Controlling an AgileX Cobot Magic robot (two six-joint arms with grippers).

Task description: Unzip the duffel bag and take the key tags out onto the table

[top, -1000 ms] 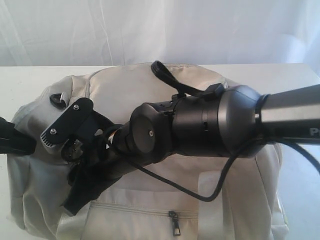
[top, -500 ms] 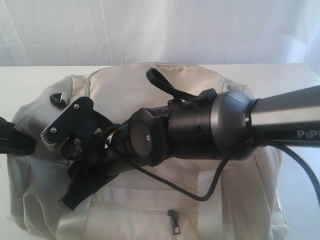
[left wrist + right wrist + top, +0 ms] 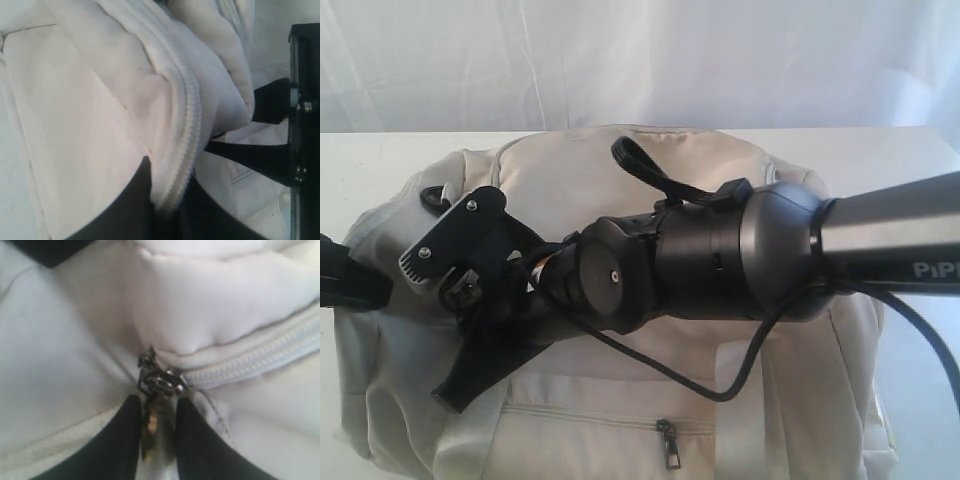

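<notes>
The cream duffel bag (image 3: 620,180) lies on the white table (image 3: 360,160) and fills most of the exterior view. My right gripper (image 3: 468,352) reaches across to the bag's left end. In the right wrist view my right gripper (image 3: 155,412) is closing on the metal zipper pull (image 3: 159,382) at the end of the closed main zipper (image 3: 260,357). My left gripper (image 3: 380,288) is at the bag's left end. In the left wrist view my left gripper (image 3: 167,192) is shut on a fold of bag fabric along the zipper seam (image 3: 192,125). The key tags are hidden.
A front pocket with its own dark zipper pull (image 3: 667,442) faces the camera. A black D-ring (image 3: 435,197) sits on the bag's left shoulder. The right arm's cable (image 3: 720,385) hangs over the bag. A white curtain (image 3: 640,60) closes off the back.
My right gripper has shifted slightly over the bag's left end, still on the zipper pull. The left gripper has not moved.
</notes>
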